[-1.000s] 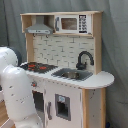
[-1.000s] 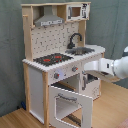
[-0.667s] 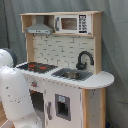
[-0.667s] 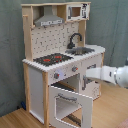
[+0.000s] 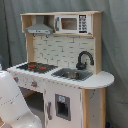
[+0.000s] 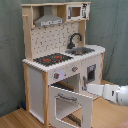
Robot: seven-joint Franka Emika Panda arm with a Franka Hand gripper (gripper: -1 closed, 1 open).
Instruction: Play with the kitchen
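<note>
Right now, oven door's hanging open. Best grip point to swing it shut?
Grip the oven door at its top edge, by the handle bar above the window. The door swings outward from a hinge on its left side, so come from the front and slightly above, then swing it sideways and in toward the kitchen.

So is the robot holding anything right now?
It cannot be told. In the second exterior view only part of the white arm shows, by the kitchen's right door; what it holds, if anything, is hidden.
</note>
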